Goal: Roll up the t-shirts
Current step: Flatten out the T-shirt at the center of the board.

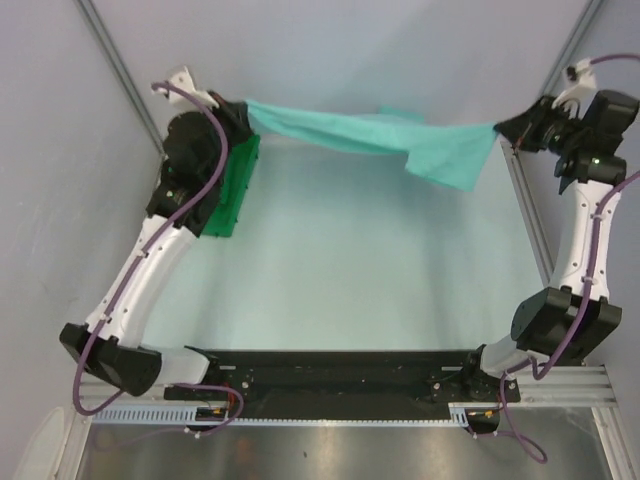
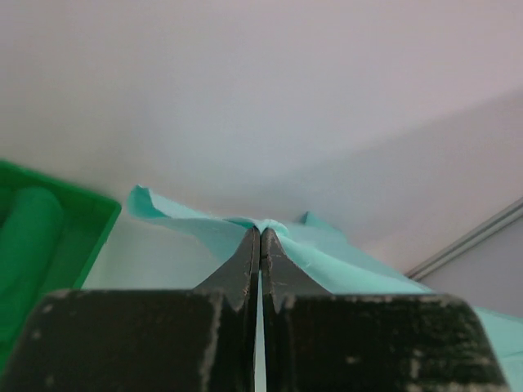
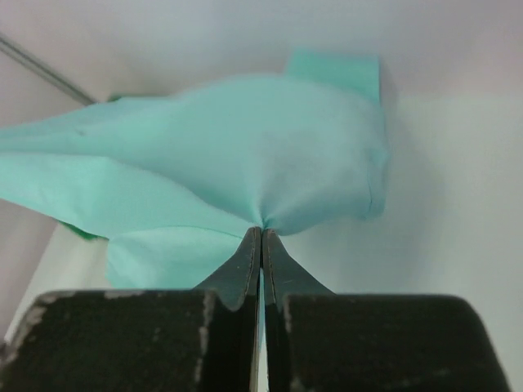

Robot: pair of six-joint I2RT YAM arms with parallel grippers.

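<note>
Turquoise cloth: the t-shirt (image 1: 400, 140) hangs in the air, strung between the two arms over the far side of the table (image 1: 350, 280), with a flap sagging right of the middle.
Left gripper (image 2: 260, 234): jaws pinched tight on one edge of the shirt, just beside the green tray (image 1: 232, 195).
Right gripper (image 3: 261, 231): jaws clamped on the opposite edge, cloth bunching at the tips.
Step, as I judge it: spreading the shirt flat before rolling.
Doing it well: lower both ends together, hold the cloth taut so the flap lands uncreased, and set it down clear of the tray.
</note>
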